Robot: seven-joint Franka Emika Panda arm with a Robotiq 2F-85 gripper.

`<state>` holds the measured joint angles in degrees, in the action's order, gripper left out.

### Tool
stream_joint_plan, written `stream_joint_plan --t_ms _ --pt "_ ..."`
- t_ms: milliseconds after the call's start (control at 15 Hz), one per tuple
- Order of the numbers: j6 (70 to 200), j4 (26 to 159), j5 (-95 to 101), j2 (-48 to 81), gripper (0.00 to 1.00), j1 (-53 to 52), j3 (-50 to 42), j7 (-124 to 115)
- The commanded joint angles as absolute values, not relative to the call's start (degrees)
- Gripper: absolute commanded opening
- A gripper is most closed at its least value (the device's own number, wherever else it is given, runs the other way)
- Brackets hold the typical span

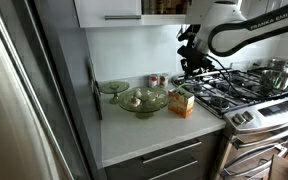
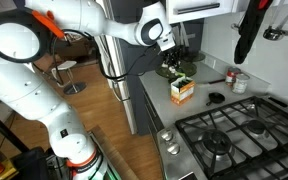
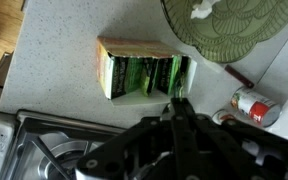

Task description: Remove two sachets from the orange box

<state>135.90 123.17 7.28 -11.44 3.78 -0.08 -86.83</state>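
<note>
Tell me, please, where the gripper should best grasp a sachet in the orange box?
The exposed upper edge of one sachet, from above through the open top of the orange box: they seem to stand on edge, packed together, leaving only those edges free.

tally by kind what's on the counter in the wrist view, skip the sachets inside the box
orange box: 1
green glass bowl: 1
small can: 2
thin dark red item, kind unclear: 1
total: 5
</note>
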Motion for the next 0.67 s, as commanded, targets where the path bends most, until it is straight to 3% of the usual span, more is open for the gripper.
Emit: stream_joint_plan --t_ms 0,600 --pt "136.33 129.47 -4.40 -17.72 0.00 1.11 -1.42 -73.42" --pt "136.13 139.38 -22.09 -20.54 0.00 -2.52 -1.12 -38.96"
